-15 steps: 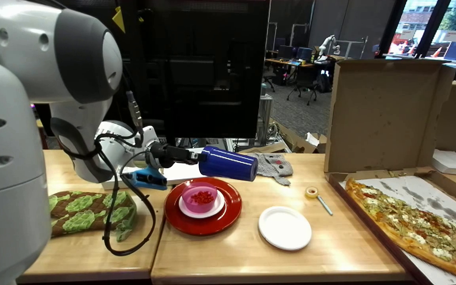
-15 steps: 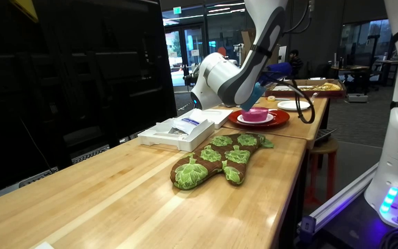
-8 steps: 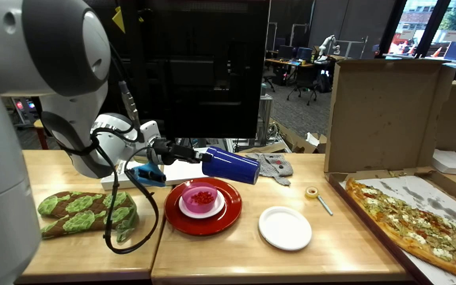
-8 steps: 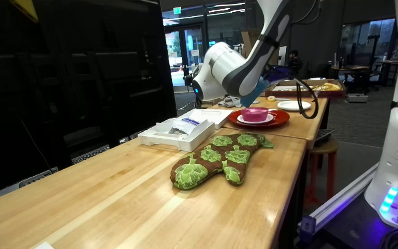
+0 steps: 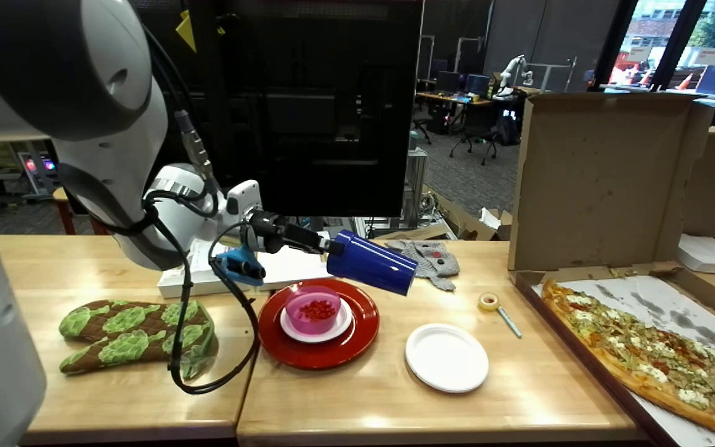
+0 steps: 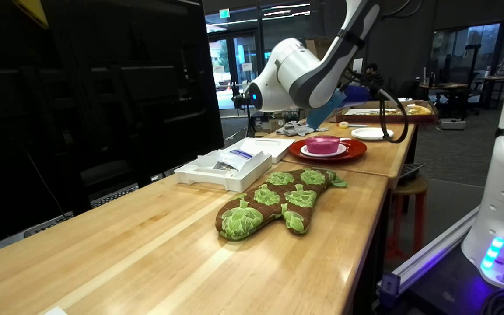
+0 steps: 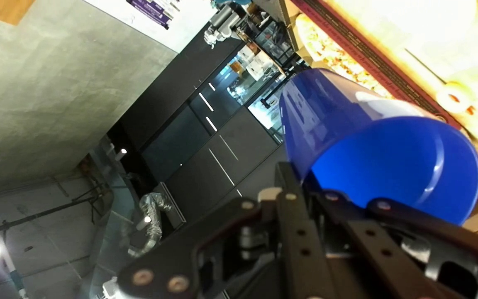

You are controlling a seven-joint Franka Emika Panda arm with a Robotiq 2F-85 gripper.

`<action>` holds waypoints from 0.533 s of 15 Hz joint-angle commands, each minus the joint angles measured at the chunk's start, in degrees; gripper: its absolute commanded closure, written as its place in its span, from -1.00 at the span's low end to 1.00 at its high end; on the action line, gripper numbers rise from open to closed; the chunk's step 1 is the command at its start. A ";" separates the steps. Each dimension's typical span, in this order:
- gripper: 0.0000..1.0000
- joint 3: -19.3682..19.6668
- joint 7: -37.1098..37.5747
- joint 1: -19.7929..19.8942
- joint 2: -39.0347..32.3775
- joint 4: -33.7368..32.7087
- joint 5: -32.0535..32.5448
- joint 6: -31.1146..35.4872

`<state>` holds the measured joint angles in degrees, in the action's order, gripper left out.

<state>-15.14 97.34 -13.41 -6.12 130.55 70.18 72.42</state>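
Your pincer (image 7: 300, 177): closed to a sliver, pinching the rim of a blue cup (image 5: 373, 262) | Position: the cup hangs above the surface (image 5: 345, 403), tipped on its side, its mouth at the pincer end | Lower, in both exterior views: a pink bowl (image 5: 294, 305) on a small white dish (image 5: 346, 320) on a red plate (image 5: 314, 356)

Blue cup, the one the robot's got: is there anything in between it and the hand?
No, nothing visible is in between: in the wrist view, the hand is shut right on the rim of the blue cup.
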 commanded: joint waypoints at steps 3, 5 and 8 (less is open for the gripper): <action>0.98 1.54 -4.85 1.32 6.86 3.34 -1.13 9.01; 0.98 2.39 -6.54 1.88 8.36 3.90 -1.28 12.87; 0.98 3.98 -8.79 2.79 10.22 4.54 -1.85 17.47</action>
<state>-12.33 91.78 -11.54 -0.25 132.84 69.63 85.55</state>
